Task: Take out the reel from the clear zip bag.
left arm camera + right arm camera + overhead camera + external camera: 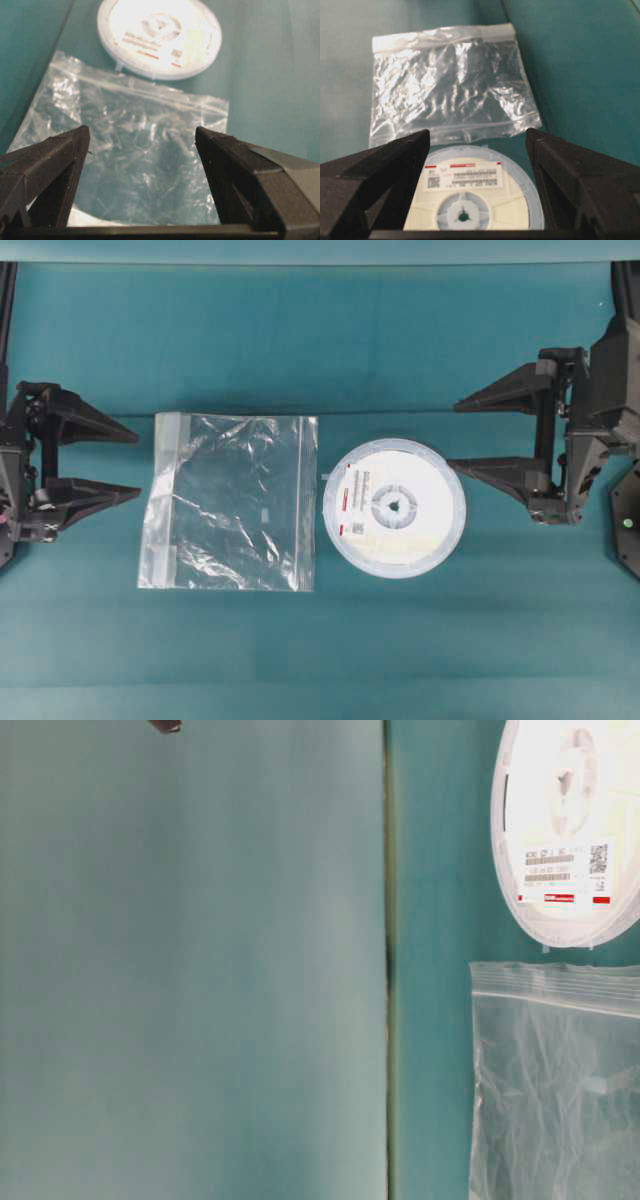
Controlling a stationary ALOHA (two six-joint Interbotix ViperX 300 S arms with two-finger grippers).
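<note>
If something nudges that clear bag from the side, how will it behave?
The clear zip bag looks empty, thin and crinkled, so it would probably buckle or slide rather than move stiffly. Its glossy film likely slips easily on the teal table.

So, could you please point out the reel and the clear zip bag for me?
reel [394, 508], overhead view, on its grey central hub.
clear zip bag [235, 505], overhead view, on the middle of its crinkled plastic.
</note>
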